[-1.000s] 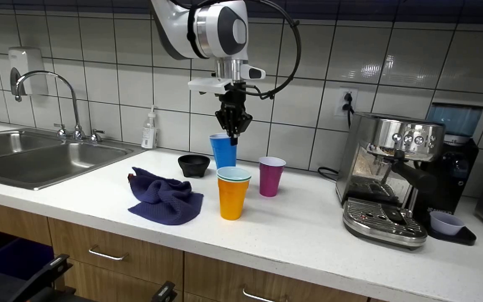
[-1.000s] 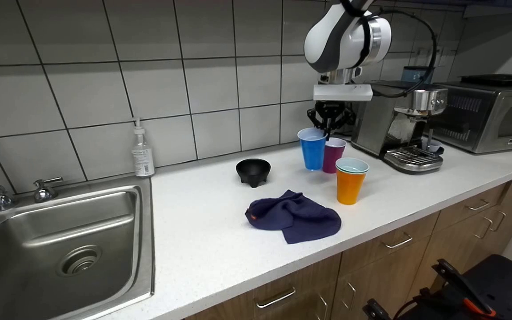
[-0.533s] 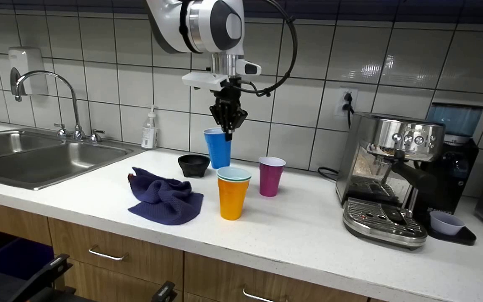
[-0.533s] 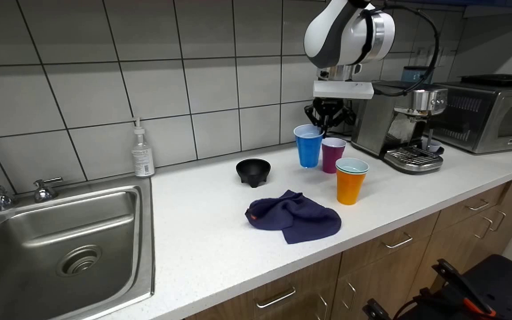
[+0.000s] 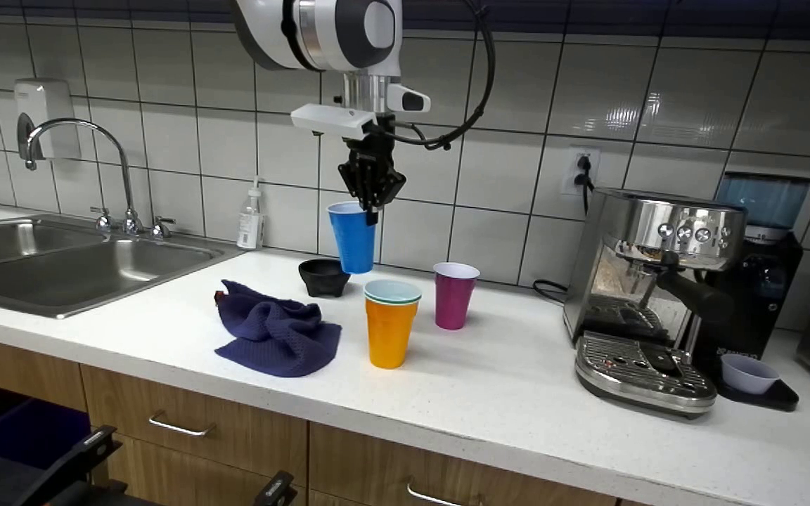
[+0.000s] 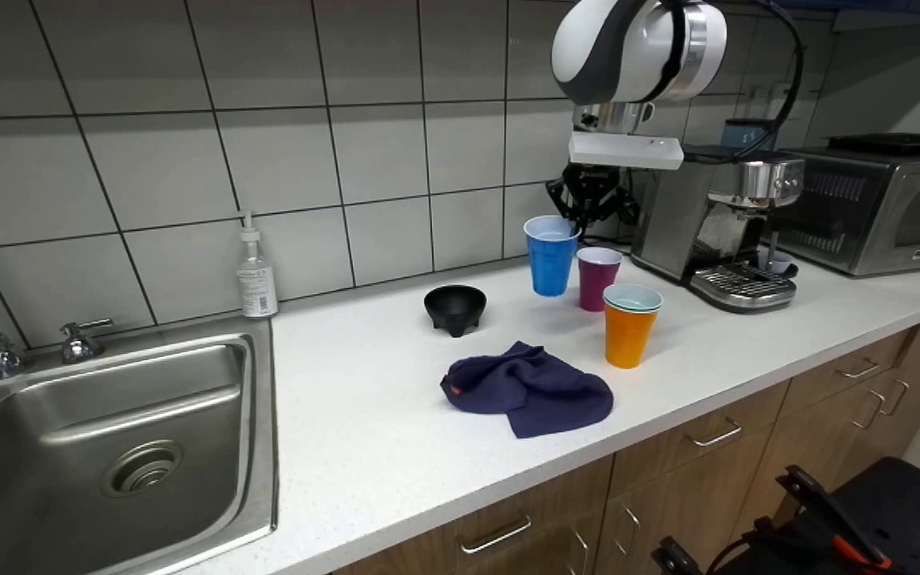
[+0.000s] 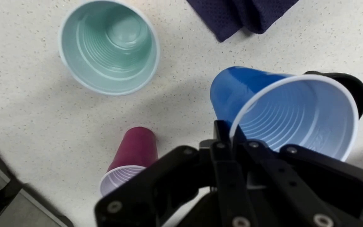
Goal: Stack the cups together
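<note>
Currently I have the gripper [image 7: 231, 135] clamped on the rim of the blue cup [image 5: 353, 240], pinching its wall, the cup leaning a little with its mouth up. It seems to hang just above the bench [image 5: 510, 379], though its underside is hard to judge from these angles. The tiled wall [image 5: 285, 151] is near behind it, so my room lies toward the front, where a strip of speckled bench runs to the orange cup [image 5: 387, 335]. That one stands upright with the green cup [image 7: 109, 47] nested inside, near the bench's front edge, and beside it a wide stretch of white reaches to the coffee machine [image 6: 674, 222]. Flanking my strip, the magenta cup [image 5: 452, 301] stands upright on one side; the crumpled navy cloth [image 6: 536, 391] lies on the other, toward the sink [image 6: 261, 415]. Near the blue cup sits the black bowl [image 6: 455, 307], which that cup's rim partly covers in the wrist view. Farther off stands a soap bottle [image 6: 257, 283].
</note>
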Controlling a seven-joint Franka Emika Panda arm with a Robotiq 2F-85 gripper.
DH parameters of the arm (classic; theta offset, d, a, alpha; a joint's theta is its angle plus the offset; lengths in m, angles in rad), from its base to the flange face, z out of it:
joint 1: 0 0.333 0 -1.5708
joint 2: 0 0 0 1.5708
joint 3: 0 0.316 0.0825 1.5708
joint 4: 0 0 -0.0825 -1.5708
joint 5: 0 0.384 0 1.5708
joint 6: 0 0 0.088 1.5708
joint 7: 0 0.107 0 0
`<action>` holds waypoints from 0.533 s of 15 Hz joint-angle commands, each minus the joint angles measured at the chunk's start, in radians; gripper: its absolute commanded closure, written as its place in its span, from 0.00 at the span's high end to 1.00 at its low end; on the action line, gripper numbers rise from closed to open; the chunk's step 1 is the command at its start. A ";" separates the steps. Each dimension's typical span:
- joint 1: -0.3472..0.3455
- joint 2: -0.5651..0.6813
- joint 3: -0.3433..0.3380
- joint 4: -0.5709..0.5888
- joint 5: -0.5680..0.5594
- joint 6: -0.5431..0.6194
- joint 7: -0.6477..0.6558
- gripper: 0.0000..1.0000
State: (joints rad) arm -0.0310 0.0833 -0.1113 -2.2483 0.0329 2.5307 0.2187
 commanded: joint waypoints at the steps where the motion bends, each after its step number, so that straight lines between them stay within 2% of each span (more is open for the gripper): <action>1: -0.022 -0.087 0.012 -0.065 0.036 0.003 -0.078 0.01; 8: -0.048 -0.165 -0.009 -0.108 0.040 -0.001 -0.122 0.01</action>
State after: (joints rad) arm -0.0551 -0.0259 -0.1200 -2.3185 0.0520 2.5306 0.1416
